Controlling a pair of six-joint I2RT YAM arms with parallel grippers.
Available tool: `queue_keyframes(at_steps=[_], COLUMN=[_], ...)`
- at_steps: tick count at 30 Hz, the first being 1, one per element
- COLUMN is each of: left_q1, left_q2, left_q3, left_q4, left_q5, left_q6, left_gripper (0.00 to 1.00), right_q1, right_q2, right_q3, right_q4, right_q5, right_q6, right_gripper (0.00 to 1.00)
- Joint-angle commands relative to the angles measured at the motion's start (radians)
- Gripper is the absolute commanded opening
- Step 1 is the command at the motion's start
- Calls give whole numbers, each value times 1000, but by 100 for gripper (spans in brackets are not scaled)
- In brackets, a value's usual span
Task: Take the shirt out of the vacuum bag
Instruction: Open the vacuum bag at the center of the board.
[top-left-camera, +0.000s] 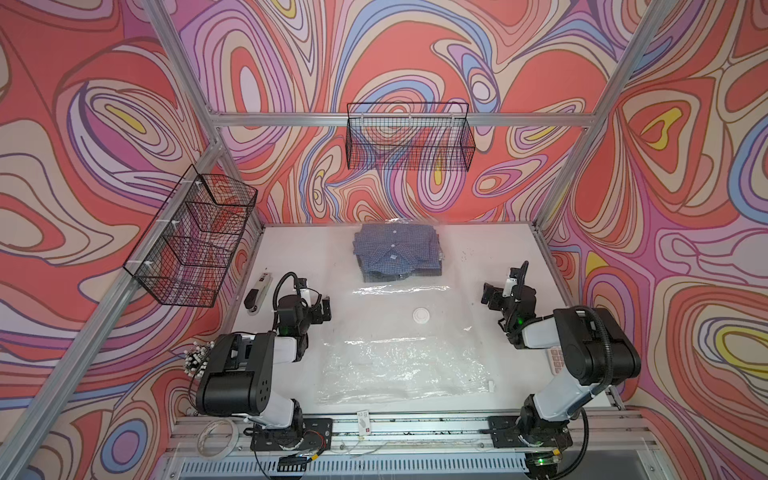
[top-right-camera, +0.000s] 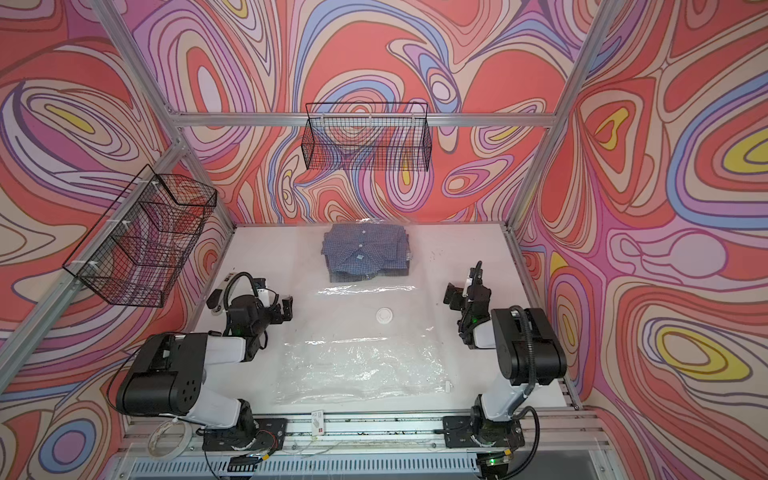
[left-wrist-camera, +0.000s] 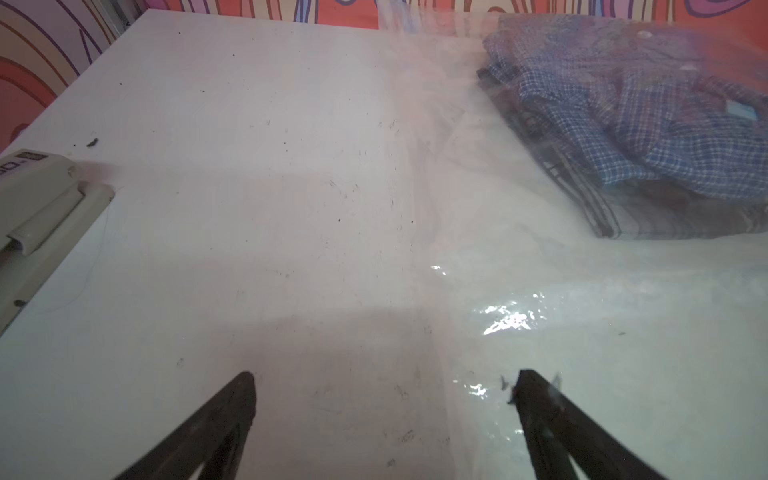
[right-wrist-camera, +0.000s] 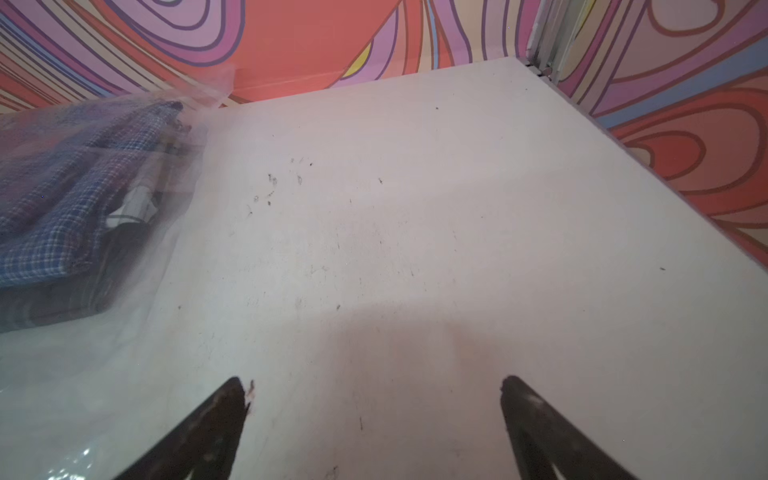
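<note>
Shirt (top-left-camera: 397, 252) first: blue check, folded, lying deep inside the vacuum bag (top-left-camera: 399, 365) at its far end, close to the back wall. The bag sprawls flat down the middle of the worktop (top-left-camera: 505, 253), with the white valve (top-left-camera: 420, 314) midway and the zip edge nearest our bases, a small white slider (top-left-camera: 491, 385) at its right corner.

We've got the left jaws standing wide apart, holding nothing, poised over the bag's left side edge. The right jaws gape just as wide, also holding nothing, over bare worktop just off the bag's right side.

Now, the hazards. We can't tell whether that zip edge is sealed or parted; if it's sealed, any tug on the shirt just hauls the whole bag along. The film looks slick and crinkly, so a pinch may slip off, or catch both layers and shut the mouth we need. And that shirt sits at the opposite end from the opening, so with nothing pinning the plastic it likely bunches and unfolds rather than sliding free. Watch the stapler (top-left-camera: 259, 294) beside our left arm too: a wide swing could knock it.
</note>
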Motion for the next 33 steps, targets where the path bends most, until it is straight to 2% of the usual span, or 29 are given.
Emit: queue_keyframes(at_steps=[1,29,33], left_q1=[13,12,11], left_q2=[23,28,27], left_q3=[26,36,36], left_q4=[115,101,101], left_q5=[26,12,12], left_q6=[49,47,46], left_gripper=[100,100,91], right_q1=[12,11,10], right_q2=[25,28,26], right_q3=[25,30,30], right_q4=[110,101,102], right_q5=[25,21,21], right_q6=[-65,-61,-61], right_gripper=[98,98,86])
